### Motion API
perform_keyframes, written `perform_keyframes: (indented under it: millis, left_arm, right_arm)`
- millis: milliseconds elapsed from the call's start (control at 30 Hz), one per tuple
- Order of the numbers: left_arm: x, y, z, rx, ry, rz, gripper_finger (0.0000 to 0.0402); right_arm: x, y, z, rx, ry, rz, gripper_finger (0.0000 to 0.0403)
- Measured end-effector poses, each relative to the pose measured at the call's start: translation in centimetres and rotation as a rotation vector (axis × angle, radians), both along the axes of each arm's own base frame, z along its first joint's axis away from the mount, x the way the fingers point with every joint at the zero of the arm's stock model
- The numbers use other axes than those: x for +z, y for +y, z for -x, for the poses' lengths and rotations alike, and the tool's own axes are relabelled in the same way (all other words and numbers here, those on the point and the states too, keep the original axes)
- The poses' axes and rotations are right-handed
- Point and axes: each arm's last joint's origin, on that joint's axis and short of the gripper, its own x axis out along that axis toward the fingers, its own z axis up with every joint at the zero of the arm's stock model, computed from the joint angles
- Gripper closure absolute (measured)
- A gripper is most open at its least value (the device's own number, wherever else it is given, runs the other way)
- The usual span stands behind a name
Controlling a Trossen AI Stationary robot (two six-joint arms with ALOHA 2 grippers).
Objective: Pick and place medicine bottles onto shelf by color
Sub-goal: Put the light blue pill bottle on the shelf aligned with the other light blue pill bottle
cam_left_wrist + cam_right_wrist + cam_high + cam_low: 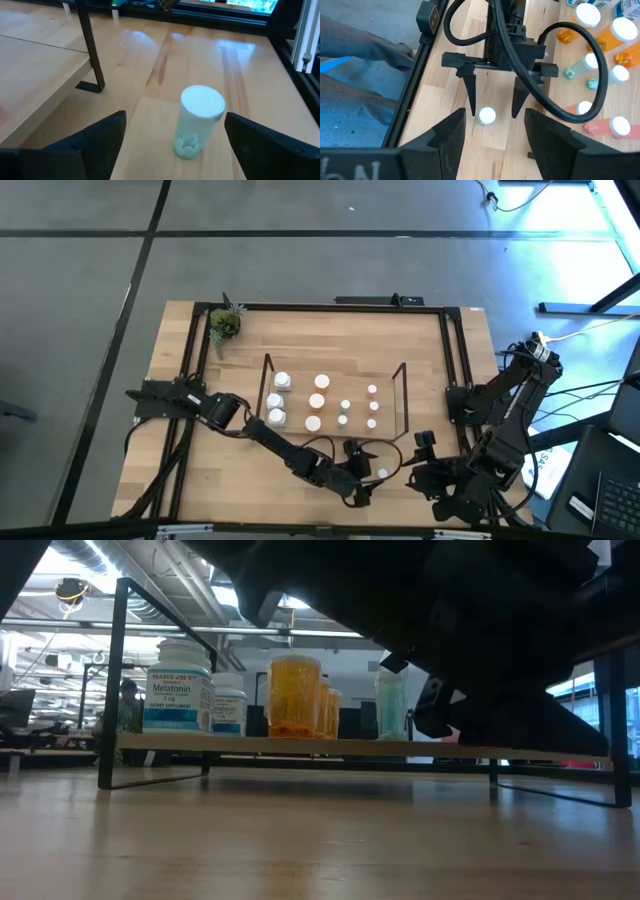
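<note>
The left gripper [493,112] hangs near the table's [330,330] front edge, right of centre, fingers spread wide, straddling a teal bottle [198,121] that stands upright between them, untouched; this bottle is on the table just in front of the shelf [335,425]; eleven bottles stand on the shelf: white [177,687] at left, orange [295,696] next, teal [391,703], then pink [372,391] at right; the right gripper [425,448] waits at the near right, jaws apart and empty.

surface [320,330]: light wood, black frame at edges | shelf [400,395]: centre, bottles on it | teal bottle [381,473]: near edge, upright | potted plant [224,324]: far-left corner
</note>
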Motion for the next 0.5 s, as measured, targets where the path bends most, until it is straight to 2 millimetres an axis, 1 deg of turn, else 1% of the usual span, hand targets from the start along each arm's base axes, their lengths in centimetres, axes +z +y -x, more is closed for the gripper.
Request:
perform_keyframes:
  millis: [500]
  left_arm:
    - [0.04,0.18,-0.1,0.005,-0.004,0.002,0.0076]
  right_arm:
    - [0.0,0.0,0.0,0.002,0.0,0.002,0.0199]
